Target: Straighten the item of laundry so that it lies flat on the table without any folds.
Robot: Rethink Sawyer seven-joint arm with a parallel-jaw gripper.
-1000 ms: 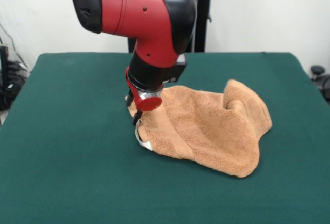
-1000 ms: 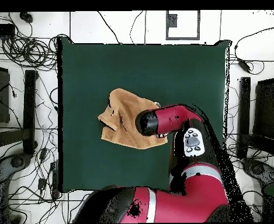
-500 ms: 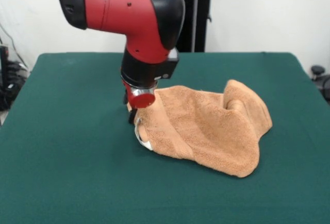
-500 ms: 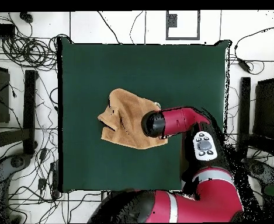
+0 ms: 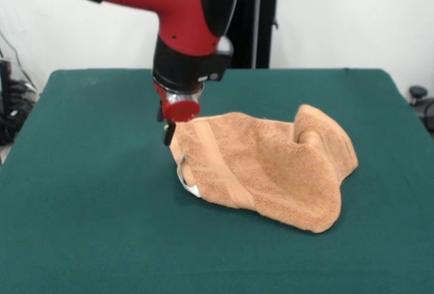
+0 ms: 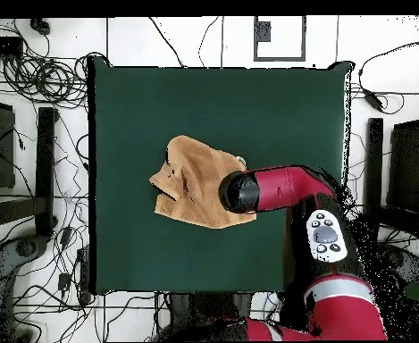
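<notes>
Orange-tan towel (image 5: 271, 169) lies rumpled on the green tabletop (image 5: 88, 219), humped at the end farthest from the claw (image 5: 168, 133), with a woven band and white tag (image 5: 192, 189) just below the claw. Claw sits at the towel's raised corner; it is apart, not clamped. In the overhead view the arm (image 6: 280, 188) covers that towel (image 6: 190, 181) edge.

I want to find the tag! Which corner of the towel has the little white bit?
The corner right below the gripper: the towel's left corner in the front view, where the white tag pokes out. The other corners show none.
</notes>
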